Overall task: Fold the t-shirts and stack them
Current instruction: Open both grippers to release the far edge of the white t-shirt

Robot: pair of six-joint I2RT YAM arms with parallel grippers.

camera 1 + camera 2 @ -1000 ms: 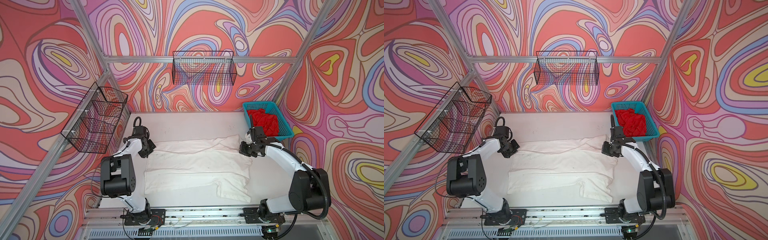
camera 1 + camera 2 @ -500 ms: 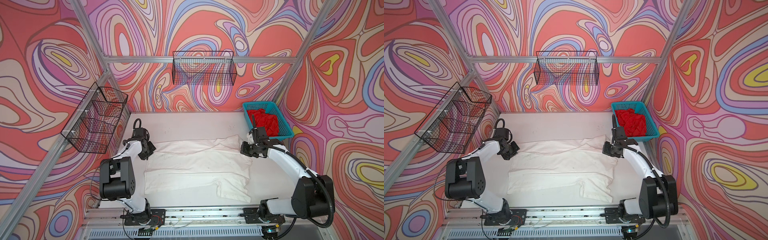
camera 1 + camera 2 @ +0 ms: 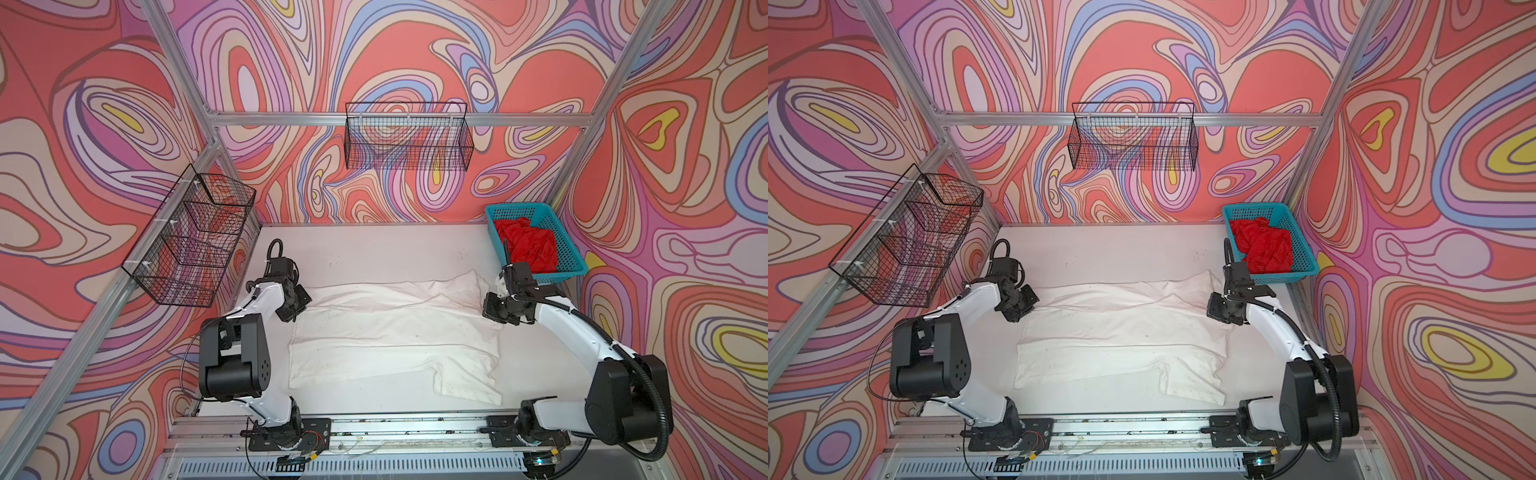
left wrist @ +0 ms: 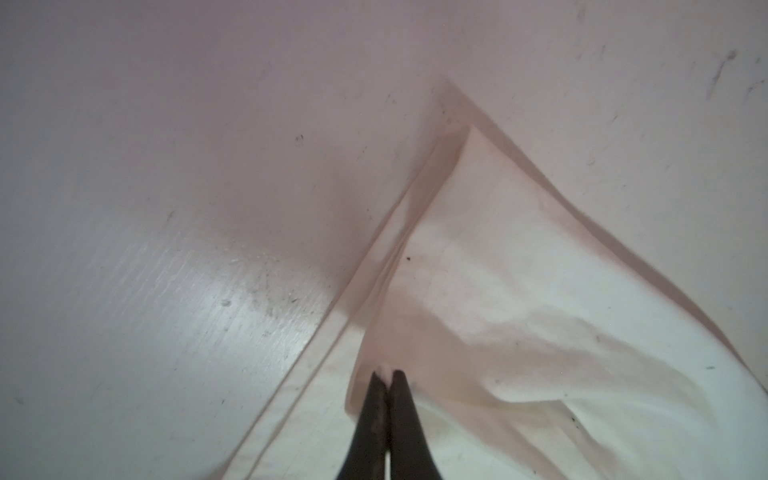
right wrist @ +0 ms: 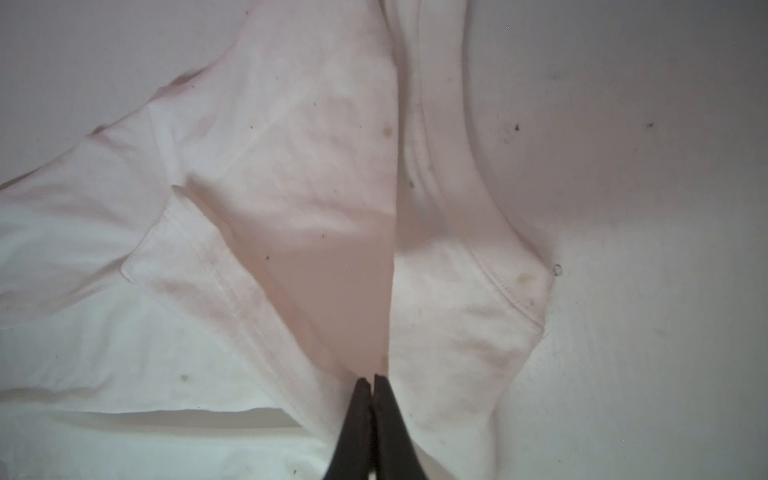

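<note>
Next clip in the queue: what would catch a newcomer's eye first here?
The big white t-shirt spread across the middle of the table, with the left gripper and right gripper each shut on its far edge, one at each end. Next, the red t-shirt bunched in the teal basket at the far right corner, against loud swirl-patterned walls.

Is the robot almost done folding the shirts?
Not yet. The white t-shirt lies spread on the table with its far edge lifted. The left gripper and right gripper are both shut, pinching that edge. The red t-shirt sits crumpled in the teal basket. Nothing is stacked.
</note>
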